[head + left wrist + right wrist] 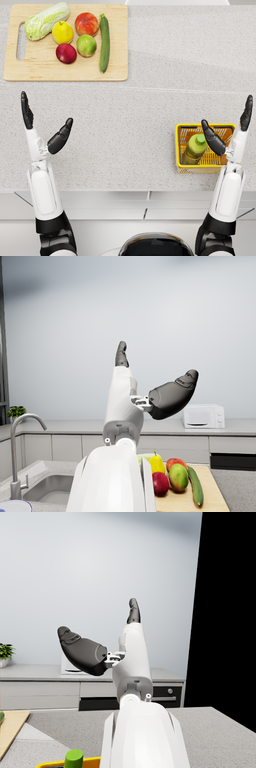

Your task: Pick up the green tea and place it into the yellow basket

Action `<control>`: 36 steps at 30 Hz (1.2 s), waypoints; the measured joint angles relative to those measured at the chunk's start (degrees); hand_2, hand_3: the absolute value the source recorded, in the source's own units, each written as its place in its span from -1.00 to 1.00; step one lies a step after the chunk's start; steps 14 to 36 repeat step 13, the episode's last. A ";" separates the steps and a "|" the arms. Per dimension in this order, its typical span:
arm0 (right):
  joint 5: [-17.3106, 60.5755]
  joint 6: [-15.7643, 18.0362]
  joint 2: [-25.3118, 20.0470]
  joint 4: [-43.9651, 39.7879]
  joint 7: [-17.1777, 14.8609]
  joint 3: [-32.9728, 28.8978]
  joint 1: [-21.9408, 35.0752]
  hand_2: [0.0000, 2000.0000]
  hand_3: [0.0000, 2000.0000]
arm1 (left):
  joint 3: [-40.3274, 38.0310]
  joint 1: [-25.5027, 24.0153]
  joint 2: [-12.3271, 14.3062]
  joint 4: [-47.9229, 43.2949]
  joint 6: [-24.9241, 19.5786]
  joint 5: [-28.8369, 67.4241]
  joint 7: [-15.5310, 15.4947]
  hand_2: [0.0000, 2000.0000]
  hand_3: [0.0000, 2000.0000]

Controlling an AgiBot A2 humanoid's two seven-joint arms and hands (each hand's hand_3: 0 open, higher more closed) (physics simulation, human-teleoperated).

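Green tea (195, 148), green-capped bottle, lies in yellow basket (179, 148); both hands spread wide, empty.

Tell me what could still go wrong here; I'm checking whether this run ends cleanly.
The green tea bottle already lies tilted in the yellow basket, and the right hand hovers open just above it. If that arm drops or sweeps left, it might clip the bottle cap or nudge the basket toward the counter's near edge. The left hand is open, far away, and poses little risk.
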 measured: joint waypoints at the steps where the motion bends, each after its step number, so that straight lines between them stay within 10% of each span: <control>1: 0.00 -0.04 0.04 -0.57 0.13 -0.46 -0.05 -1.00 -1.00 | -0.71 -0.11 0.05 0.74 0.00 -0.01 0.00 -1.00 -1.00; 36: 0.00 -0.14 0.08 -2.71 0.44 -1.32 -0.45 -1.00 -1.00 | -2.45 -0.99 0.35 3.04 0.00 -0.01 0.00 -1.00 -1.00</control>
